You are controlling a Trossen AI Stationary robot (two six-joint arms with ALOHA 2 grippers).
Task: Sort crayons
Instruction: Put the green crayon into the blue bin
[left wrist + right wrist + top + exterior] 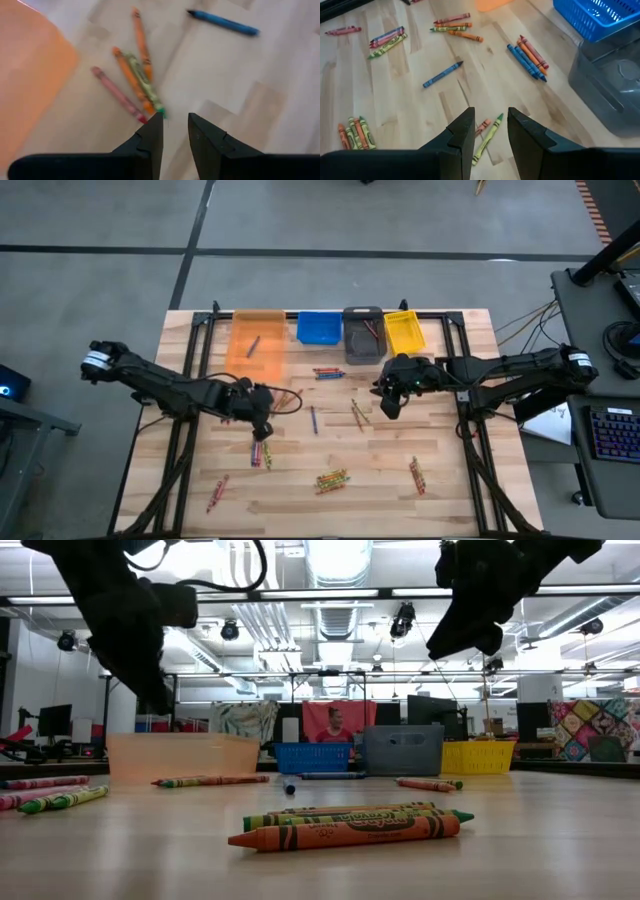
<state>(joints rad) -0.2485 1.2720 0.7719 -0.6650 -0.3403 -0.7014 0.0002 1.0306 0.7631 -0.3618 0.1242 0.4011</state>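
counter [440, 500]: wood top in the lower middle of the high view; bare wood along its lower edge and right of centre.
bins: orange bin [256, 343], blue bin [319, 328], grey bin [363, 333] and yellow bin [404, 332] in a row along the counter's upper edge.
left tool [262, 428]: left of centre, fingers narrowly apart, nothing between them, just above a crayon cluster [261, 454].
right tool [390, 406]: right of centre below the grey bin, fingers narrowly apart, empty, beside two crayons [359, 415].
crayons: scattered in small groups; one blue crayon [313, 419] alone mid-counter.
low view only: a person [333, 726] in the room behind the bins.
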